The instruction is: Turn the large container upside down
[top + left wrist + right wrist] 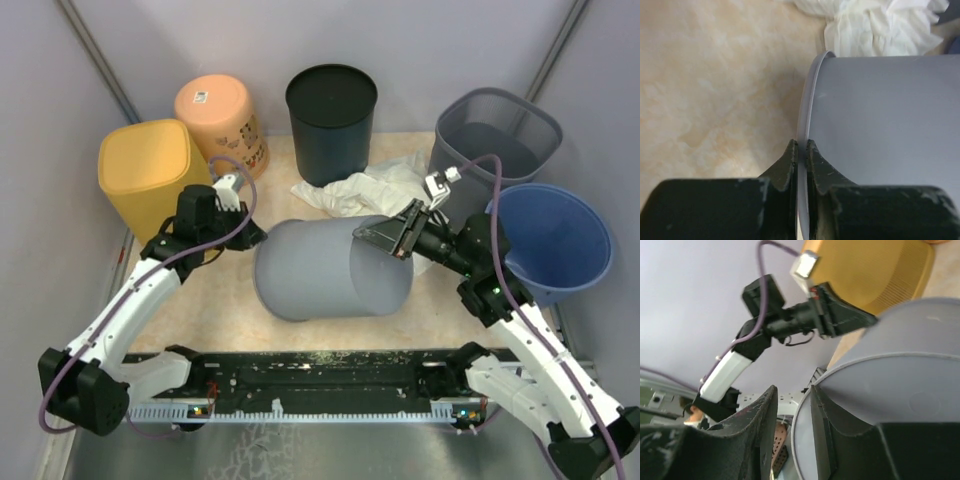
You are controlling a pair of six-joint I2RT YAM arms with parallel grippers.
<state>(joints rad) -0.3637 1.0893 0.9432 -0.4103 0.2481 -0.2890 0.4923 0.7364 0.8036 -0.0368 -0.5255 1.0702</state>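
Six containers show: one grey bin lying on its side, plus yellow, peach, black, mesh and blue ones. One white cloth lies there. Two arms reach in.

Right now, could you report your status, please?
Left hand shut on large grey plastic container, right hand partly open. Container on its side. White crumpled cloth behind.

Nothing can be read for certain in any view. The upturned peach-coloured plastic bin at the back left carries a small white sticker on its base and a patch of dark printed figures on its side, both too small and blurred to make out. The two wrist views show no writing, numbers or signs on anything
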